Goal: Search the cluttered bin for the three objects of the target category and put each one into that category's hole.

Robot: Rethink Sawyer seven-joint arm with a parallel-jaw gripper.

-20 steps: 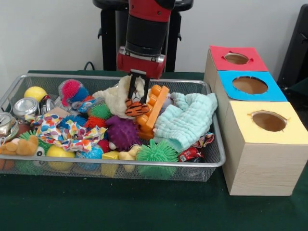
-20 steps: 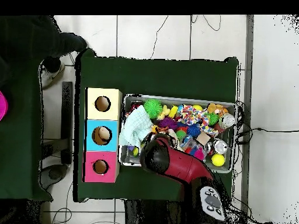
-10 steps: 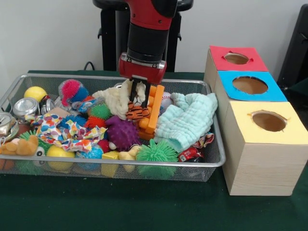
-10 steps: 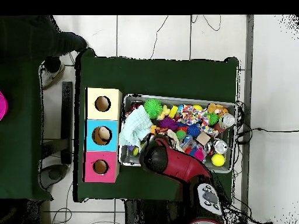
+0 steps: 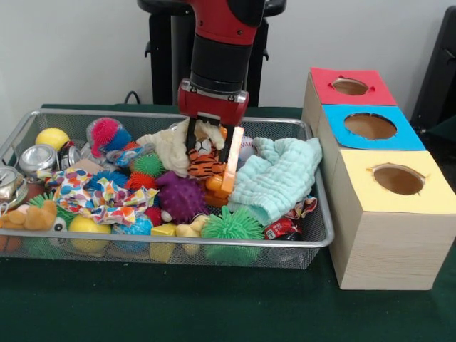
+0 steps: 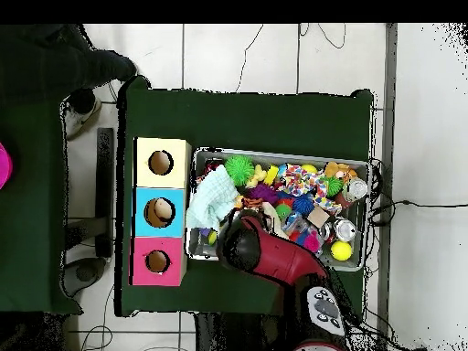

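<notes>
Tiger (image 5: 205,158) now within claw (image 5: 207,148)

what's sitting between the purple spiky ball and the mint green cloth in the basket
In the front view, the striped tiger within the gripper, with an orange block beside it.

A robot arm (image 5: 217,50) with a glossy red shell at its upper part, a wide black cylindrical band below it, and a red collar with a thin silver rim at the wrist. Beneath the collar sits a small gripper (image 5: 207,142) with thin black fingers (image 5: 192,137). From overhead, the arm (image 6: 274,260) reads as a rounded red and black body ending in a grey base panel with dark round buttons.
</notes>
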